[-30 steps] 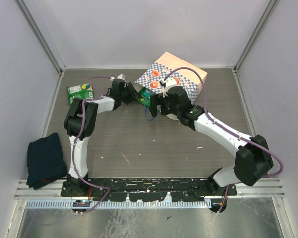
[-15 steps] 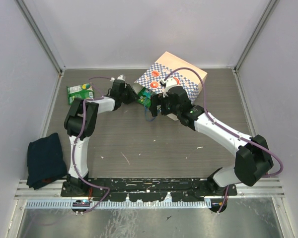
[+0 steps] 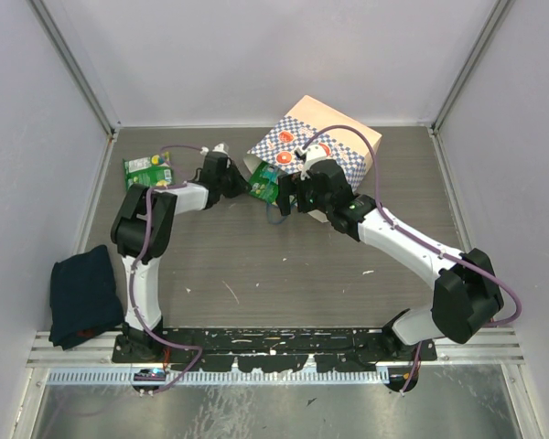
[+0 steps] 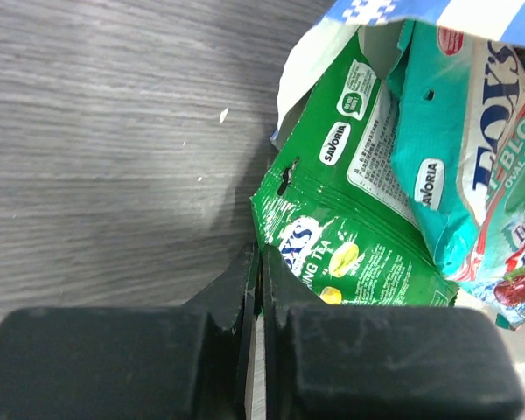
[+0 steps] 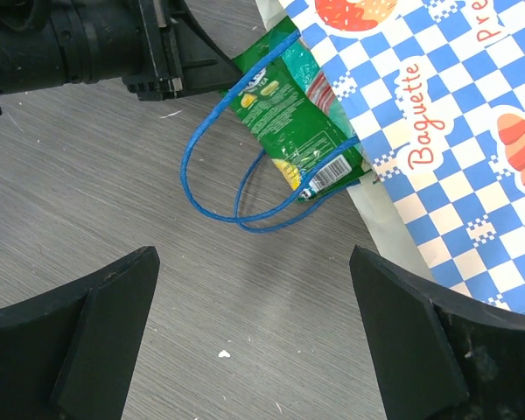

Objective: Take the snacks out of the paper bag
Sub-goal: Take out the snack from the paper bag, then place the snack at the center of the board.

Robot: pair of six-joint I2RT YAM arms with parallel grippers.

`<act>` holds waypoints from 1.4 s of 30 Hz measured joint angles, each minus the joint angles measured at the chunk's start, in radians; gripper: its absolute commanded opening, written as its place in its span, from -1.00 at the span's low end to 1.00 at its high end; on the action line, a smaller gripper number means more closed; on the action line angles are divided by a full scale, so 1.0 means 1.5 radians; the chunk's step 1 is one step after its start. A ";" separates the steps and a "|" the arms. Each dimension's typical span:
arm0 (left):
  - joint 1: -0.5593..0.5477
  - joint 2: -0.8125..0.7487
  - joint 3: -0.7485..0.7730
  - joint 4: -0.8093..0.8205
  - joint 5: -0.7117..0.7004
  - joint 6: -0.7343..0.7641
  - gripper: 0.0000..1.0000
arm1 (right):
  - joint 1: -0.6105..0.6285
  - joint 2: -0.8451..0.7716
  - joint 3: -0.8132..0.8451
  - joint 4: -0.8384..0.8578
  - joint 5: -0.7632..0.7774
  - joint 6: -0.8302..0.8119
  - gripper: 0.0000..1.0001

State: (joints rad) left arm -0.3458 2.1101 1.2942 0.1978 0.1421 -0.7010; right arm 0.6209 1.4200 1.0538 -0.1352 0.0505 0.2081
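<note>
A green packet (image 4: 350,254) sticks halfway out of the mouth of the paper bag (image 3: 339,137), its printed face up and its outer end resting on the tabletop (image 3: 284,265). Just behind it, deeper in the cream interior, a teal packet (image 4: 455,157) lies partly over the green one. The bag lies on its side near the far edge, its mouth facing left, and its blue cord handles (image 5: 197,175) loop out onto the wood across the green packet.

The left end effector (image 4: 261,262) is closed, its jaws pinched together on the near corner of the green packet at the bag's mouth. The right end effector (image 5: 254,289) hangs above the tabletop just beside the bag's lower edge, jaws spread wide and holding nothing.

A second green packet (image 3: 146,168) lies flat at the far left of the tabletop, well apart from the bag. A dark blue cloth (image 3: 84,294) lies folded at the near left edge.
</note>
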 measured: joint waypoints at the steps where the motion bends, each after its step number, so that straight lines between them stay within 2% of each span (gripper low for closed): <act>1: 0.000 -0.006 -0.007 -0.001 -0.002 0.004 -0.94 | 0.000 0.000 0.000 0.000 0.001 0.000 0.93; 21: 0.024 -0.131 -0.139 -0.042 -0.030 0.042 -0.99 | 0.000 0.000 -0.003 0.001 0.008 0.000 0.93; 42: 0.137 -0.276 -0.300 -0.055 -0.025 0.043 -1.00 | 0.000 0.000 -0.003 0.005 0.008 0.000 0.94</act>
State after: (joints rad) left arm -0.1402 1.6966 0.8448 0.1146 0.1043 -0.6369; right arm 0.6209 1.4200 1.0489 -0.1276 0.0624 0.2085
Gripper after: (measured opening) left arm 0.006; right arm 0.968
